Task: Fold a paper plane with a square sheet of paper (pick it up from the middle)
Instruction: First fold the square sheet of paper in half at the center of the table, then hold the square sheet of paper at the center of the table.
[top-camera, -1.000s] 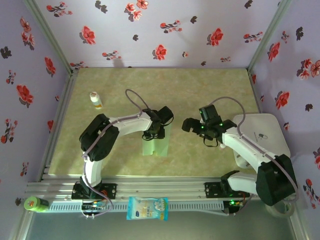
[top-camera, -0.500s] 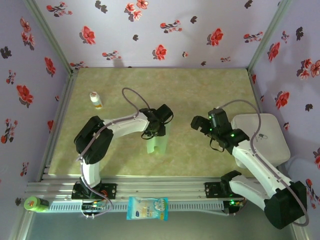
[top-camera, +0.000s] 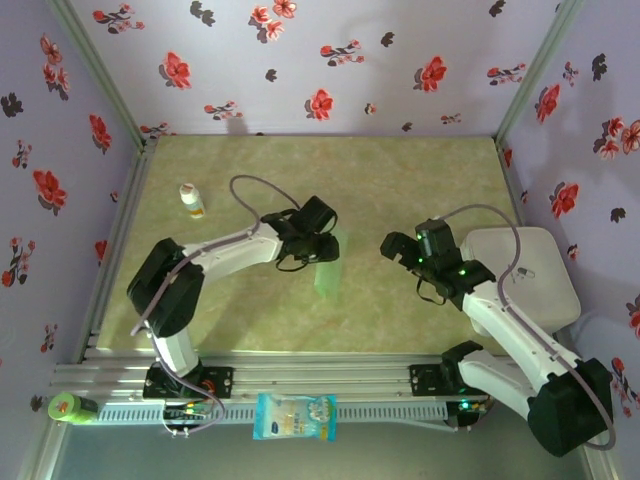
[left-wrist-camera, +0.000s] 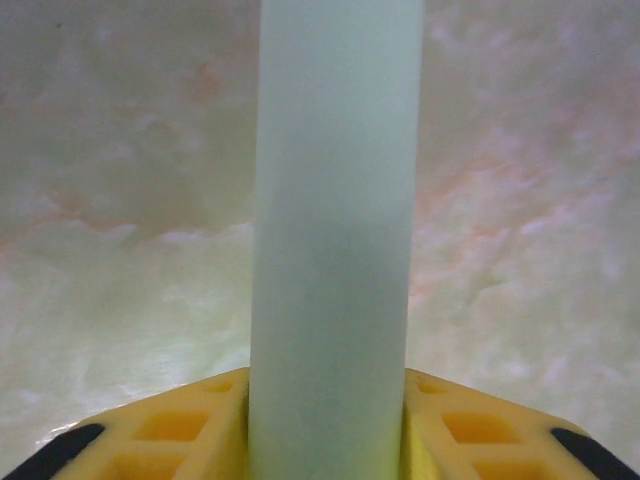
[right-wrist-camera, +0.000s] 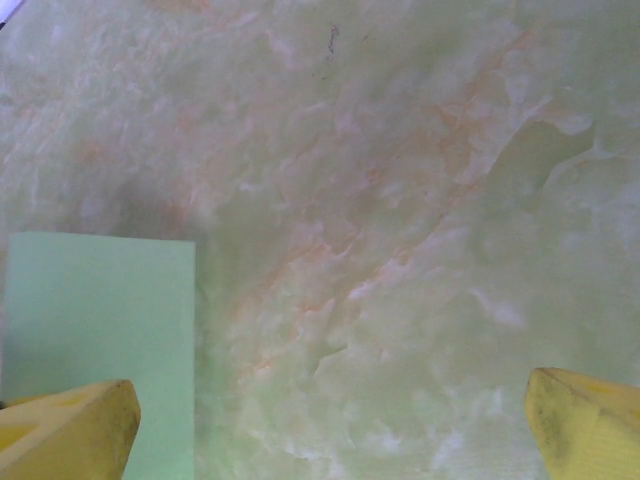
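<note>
sheet of paper (top-camera: 329, 268): thin, light, floppy, probably tears easily | where: above the middle of the table (top-camera: 420, 180), pinched tight in left gripper (top-camera: 314, 243) | right gripper (top-camera: 398, 246): spread wide, holding nothing | best hold: mid crease, gently

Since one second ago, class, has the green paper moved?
Yes. The square sheet of paper, pinched in the left gripper, has shifted away from the near rail toward the far wall and now looks narrower.
</note>
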